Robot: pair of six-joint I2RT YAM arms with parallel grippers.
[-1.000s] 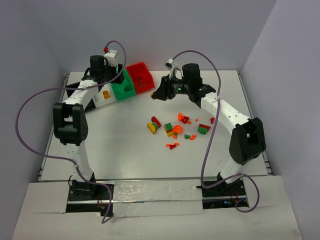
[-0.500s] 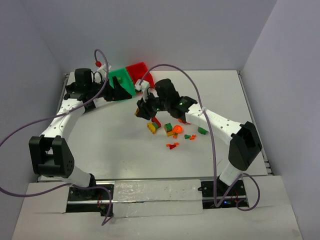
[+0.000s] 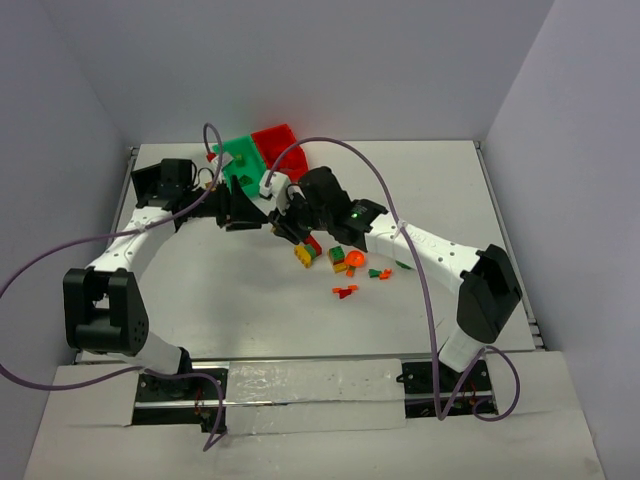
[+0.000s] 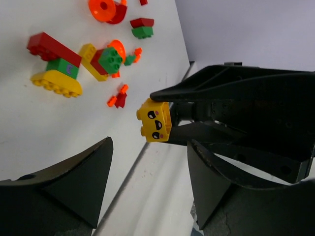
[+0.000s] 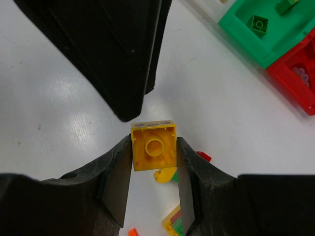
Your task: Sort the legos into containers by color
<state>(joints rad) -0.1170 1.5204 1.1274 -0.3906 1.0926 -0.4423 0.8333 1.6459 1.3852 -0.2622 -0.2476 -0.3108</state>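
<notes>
Yellow lego brick [image 5: 153,145] with a printed face is clamped between the fingers of the right tool [image 5: 153,157], held up off the bench [image 3: 250,290]. Facing it just beyond the brick, the left tool [image 4: 150,182] is spread wide with nothing between its fingers. Farther out, the loose legos [image 3: 345,260] in red, green, yellow and orange lie scattered on the bench beside the right arm. Toward the far edge the green bin [image 5: 275,34], with a green brick [image 5: 257,22] in it, sits against the red bin [image 5: 290,88].
</notes>
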